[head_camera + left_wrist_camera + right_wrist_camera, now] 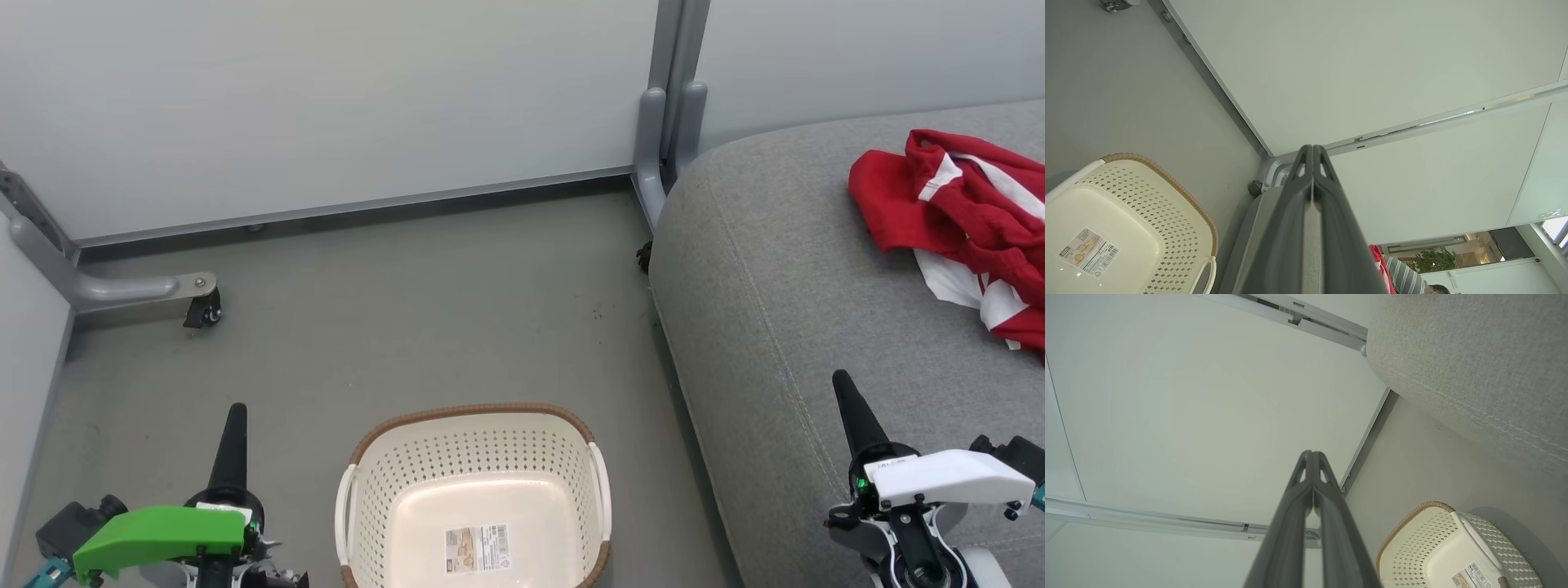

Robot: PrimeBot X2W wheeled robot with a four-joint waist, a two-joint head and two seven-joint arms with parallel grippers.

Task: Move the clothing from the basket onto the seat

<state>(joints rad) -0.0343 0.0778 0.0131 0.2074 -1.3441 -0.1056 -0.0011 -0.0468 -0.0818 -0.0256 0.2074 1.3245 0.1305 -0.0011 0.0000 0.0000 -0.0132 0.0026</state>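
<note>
Cream perforated plastic basket (473,445) looks bare. Red-and-white fabric clothing (955,212) lies on the grey upholstered seat (775,327) beside it. Left gripper (236,412) and right gripper (841,382) have their fingers pressed together, holding nothing. The task seems done.

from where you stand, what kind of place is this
Likely a staged living-room bay in a lab or showroom: a grey seat, a laundry basket on bare floor, and pale partition panels on castered feet.

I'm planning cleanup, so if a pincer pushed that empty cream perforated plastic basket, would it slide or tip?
The cream perforated plastic basket looks empty and thin-walled, so probably light; it would likely slide on the smooth grey floor. Its wide flat base suggests tipping is unlikely. The walls look stiff.
</note>
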